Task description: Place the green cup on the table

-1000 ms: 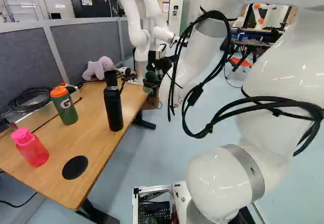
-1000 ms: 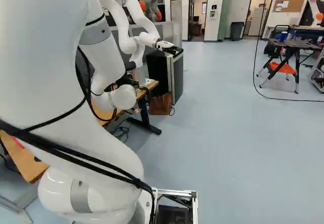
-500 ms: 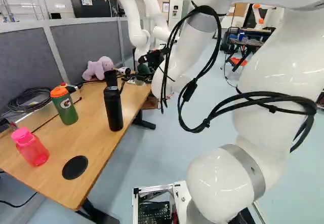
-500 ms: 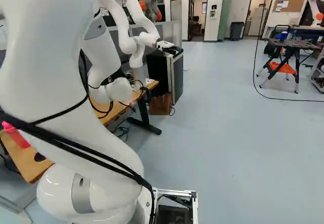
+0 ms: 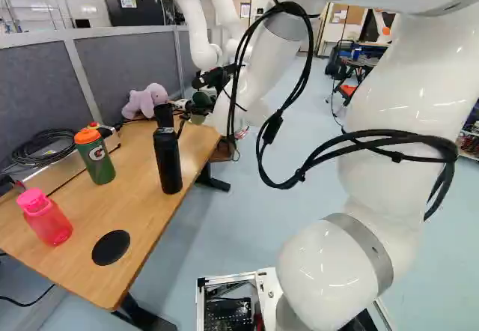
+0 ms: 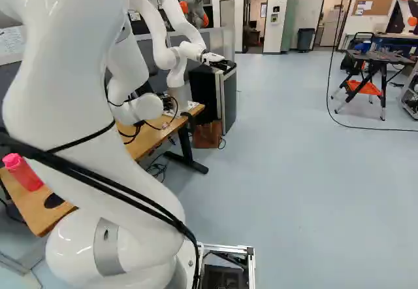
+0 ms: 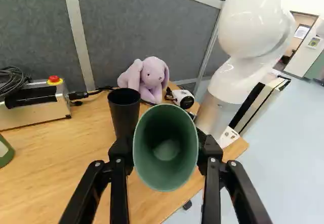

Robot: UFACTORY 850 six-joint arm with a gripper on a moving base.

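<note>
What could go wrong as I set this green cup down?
The end effector might clip the black tumbler, which shows just beside the green cup in the wrist view. The cup's mouth faces that camera more squarely than the tumbler's; if tilted, it could topple on release. Released past the nearby edge of the table, it could fall.

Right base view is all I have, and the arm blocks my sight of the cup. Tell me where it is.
Observer: The wrist view shows the green cup held between both fingers of the gripper.
Operator: I see the pink bottle on the table. Name any other bottles there.
Observer: Two stand upright in the left base view: a black bottle and a green bottle with an orange lid.
</note>
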